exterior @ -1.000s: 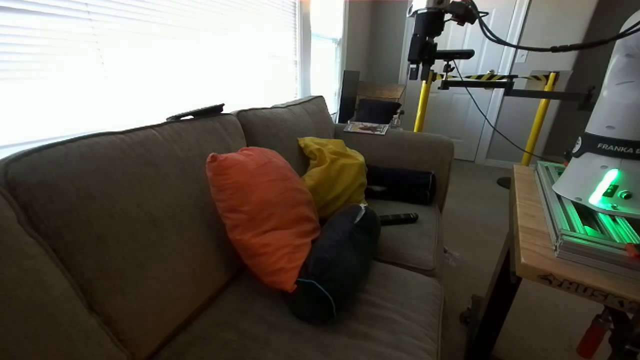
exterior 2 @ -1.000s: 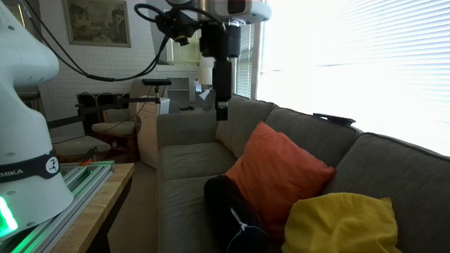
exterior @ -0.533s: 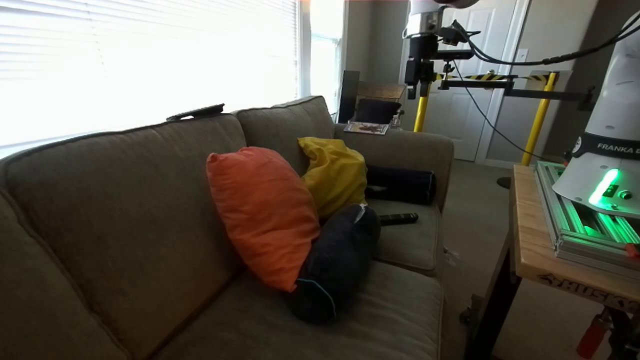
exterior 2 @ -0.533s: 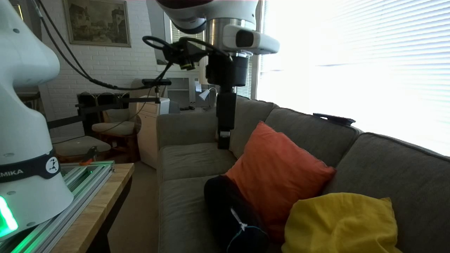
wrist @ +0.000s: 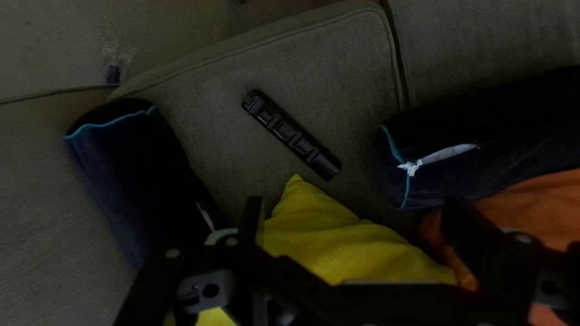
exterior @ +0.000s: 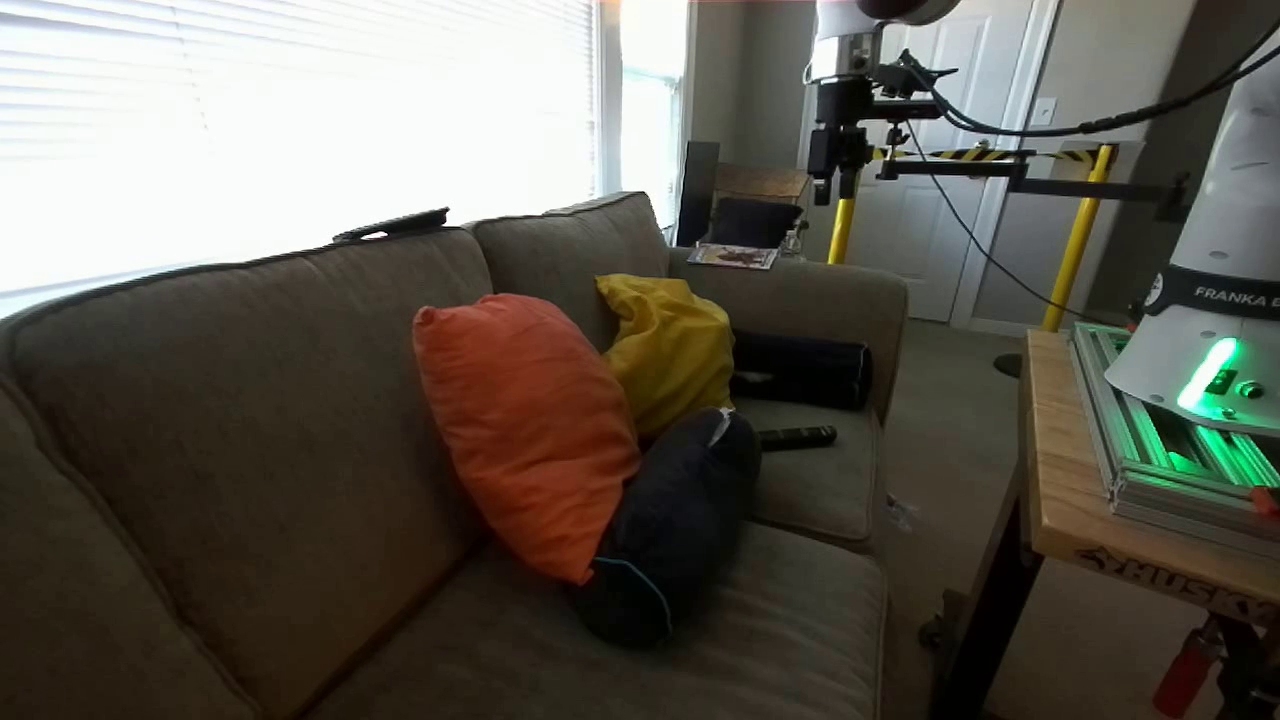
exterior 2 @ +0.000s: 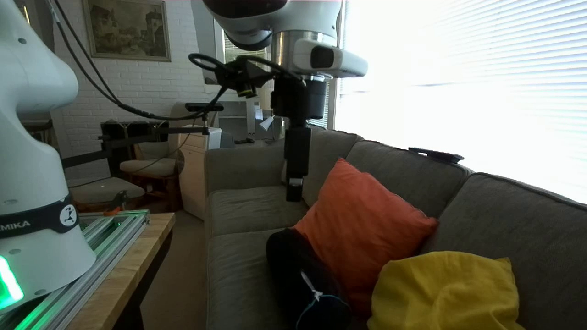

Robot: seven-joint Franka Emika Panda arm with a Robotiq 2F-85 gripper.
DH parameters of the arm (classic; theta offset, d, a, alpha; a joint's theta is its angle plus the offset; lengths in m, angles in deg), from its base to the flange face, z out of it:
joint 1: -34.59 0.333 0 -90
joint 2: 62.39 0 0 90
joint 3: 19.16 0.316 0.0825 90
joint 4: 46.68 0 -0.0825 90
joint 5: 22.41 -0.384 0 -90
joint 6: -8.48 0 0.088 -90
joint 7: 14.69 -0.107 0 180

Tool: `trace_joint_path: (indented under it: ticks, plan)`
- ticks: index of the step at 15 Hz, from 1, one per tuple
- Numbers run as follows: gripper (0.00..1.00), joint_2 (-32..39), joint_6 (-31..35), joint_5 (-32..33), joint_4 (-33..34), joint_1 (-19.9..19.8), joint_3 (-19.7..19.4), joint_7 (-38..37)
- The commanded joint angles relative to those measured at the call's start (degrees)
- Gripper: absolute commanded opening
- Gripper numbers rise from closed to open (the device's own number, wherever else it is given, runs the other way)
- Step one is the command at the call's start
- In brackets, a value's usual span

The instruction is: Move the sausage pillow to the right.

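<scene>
A dark navy-black bolster, the sausage pillow [exterior: 690, 510], lies on the sofa seat against the orange cushion. It also shows in an exterior view [exterior 2: 298, 275] and at the right of the wrist view [wrist: 498, 131], with blue piping and a white tag. A second similar dark bolster [exterior: 800, 370] lies by the sofa arm, at the left of the wrist view [wrist: 136, 176]. My gripper [exterior: 834, 190] hangs in the air above the sofa, pointing down; it also shows in an exterior view [exterior 2: 294, 192]. Its fingers are wide apart and empty in the wrist view [wrist: 354, 217], touching no pillow.
The orange cushion [exterior: 530, 430] leans on the sofa back [exterior: 240, 440]. The yellow cushion [wrist: 335, 240] lies below my fingers, between the bolsters. A black remote [wrist: 292, 136] lies on the seat. The robot's wooden bench [exterior: 1050, 460] stands before the sofa.
My gripper has moved down, faster at first and slightly in the last half second. The pillows, cushions and remote have not moved.
</scene>
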Motion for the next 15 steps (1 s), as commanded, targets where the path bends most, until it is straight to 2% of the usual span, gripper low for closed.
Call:
trace_joint_path:
  ticks: [1,3,5,8,9,10,11,15]
  plan:
    - [1.00,8.2,6.7,4.3,1.8,-1.0,-0.5,1.0]
    - [1.00,13.6,12.4,4.3,2.4,-1.3,-1.3,3.2]
    - [1.00,19.6,16.6,0.1,3.9,-1.7,-1.4,8.6]
    - [1.00,28.0,16.4,-9.7,7.7,-4.1,2.8,19.3]
    - [1.00,30.5,14.8,-10.1,9.3,-4.6,3.8,20.8]
    - [1.00,32.9,14.0,-7.8,10.8,-3.9,3.5,20.0]
    - [1.00,27.6,16.1,-6.8,6.2,-3.5,2.5,17.4]
    - [1.00,32.9,15.8,-6.7,9.7,-3.6,3.5,17.8]
